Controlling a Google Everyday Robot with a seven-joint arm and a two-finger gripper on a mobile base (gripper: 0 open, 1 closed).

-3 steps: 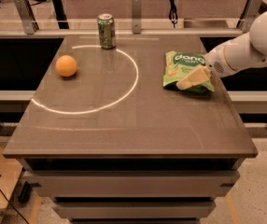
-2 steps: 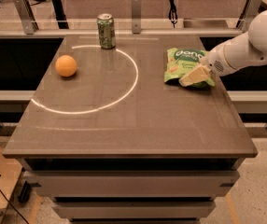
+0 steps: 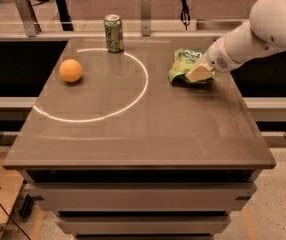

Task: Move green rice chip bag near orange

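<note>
While gripper (image 3: 201, 74) grips bag (image 3: 184, 60), can (image 3: 113, 33) apart

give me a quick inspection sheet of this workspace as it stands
surface: brown table, with a pale ring marked on it
job's things: green rice chip bag on the right side; orange on the left, well apart
clutter: green soda can upright at the back
grippers: gripper at the bag's near right side
cables: dark cable behind the table
surroundings: speckled floor
</note>
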